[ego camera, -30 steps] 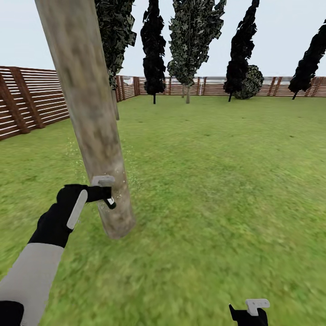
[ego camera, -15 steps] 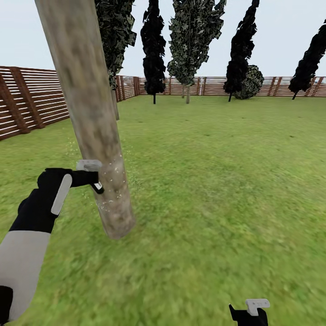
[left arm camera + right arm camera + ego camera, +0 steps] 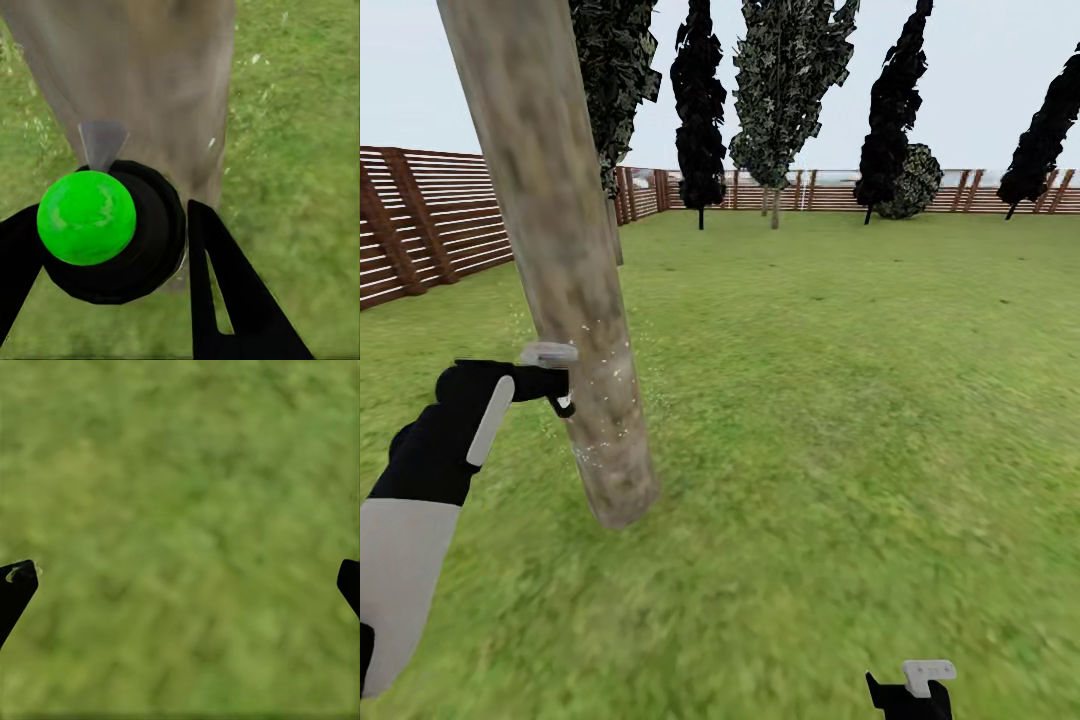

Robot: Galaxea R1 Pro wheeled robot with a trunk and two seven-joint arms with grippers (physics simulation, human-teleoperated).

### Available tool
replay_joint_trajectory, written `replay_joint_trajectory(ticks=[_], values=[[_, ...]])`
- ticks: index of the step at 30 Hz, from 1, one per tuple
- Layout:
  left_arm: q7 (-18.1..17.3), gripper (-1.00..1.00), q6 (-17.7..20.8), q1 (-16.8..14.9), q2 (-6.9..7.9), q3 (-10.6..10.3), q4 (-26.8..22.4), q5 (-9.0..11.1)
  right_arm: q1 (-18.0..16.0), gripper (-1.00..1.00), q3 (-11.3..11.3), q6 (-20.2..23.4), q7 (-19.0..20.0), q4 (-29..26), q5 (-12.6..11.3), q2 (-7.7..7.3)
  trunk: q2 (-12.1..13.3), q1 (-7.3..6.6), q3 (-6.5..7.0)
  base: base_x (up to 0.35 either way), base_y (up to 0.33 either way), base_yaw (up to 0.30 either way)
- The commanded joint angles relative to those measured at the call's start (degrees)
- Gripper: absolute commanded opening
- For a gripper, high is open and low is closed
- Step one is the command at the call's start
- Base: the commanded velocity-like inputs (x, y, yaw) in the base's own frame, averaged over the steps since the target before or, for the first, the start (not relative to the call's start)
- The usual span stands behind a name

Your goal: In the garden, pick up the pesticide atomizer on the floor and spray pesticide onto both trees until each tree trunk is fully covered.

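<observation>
Spraying is under way at the near trunk point(image 3: 565, 290), a thick mottled column rising from the grass point(image 3: 810, 400) at the left of the scene. The left end effector point(image 3: 112, 247) is clamped on the atomizer point(image 3: 112, 232), a round black body with a green ball on top, its grey nozzle aimed at the bark just ahead. White pesticide point(image 3: 605, 375) specks dot the lower trunk beside the end effector; the bark higher up looks bare, so coverage seems partial. The atomizer looks small, rigid and light, and its smooth round body could twist in the grip, so holding it across its widest part, as now, seems sound. The right end effector point(image 3: 180, 577) hangs low at the near right over grass, fingers wide apart and empty. Other trees point(image 3: 785, 90) stand far off by the fence point(image 3: 420, 220).
</observation>
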Motion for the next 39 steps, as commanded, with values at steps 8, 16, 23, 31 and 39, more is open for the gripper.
replay_joint_trajectory(ticks=[8,16,23,31,39], values=[[-0.62,-1.0,-1.38,8.39,0.05,0.13,2.78,-0.1,0.0,1.0,0.0,0.0,0.01,0.02,0.0,0.0,0.0,0.0,0.0,0.0,0.0,0.0],[-0.31,-1.0,-7.15,12.46,-0.16,0.05,5.07,-0.64,0.0,1.0,0.0,0.0,0.01,0.02,0.04,0.0,0.0,0.0,0.0,-0.001,-0.001,0.0],[0.53,-1.0,-15.07,12.59,-0.82,0.05,16.31,-0.75,0.03,1.0,0.0,0.0,0.01,0.08,0.05,0.0,0.0,0.0,0.0,-0.086,-0.233,0.0],[4.02,-1.0,-33.6,12.59,-2.57,0.37,36.51,-0.1,0.0,1.0,0.0,0.0,0.11,0.0,0.0,0.0,0.0,0.0,0.0,-0.001,-0.273,0.0],[4.04,-1.0,-34.58,12.59,-4.95,0.31,39.36,-0.05,0.0,1.0,0.0,-0.01,0.02,0.02,0.0,0.0,0.0,0.0,0.0,0.0,-0.274,0.088]])
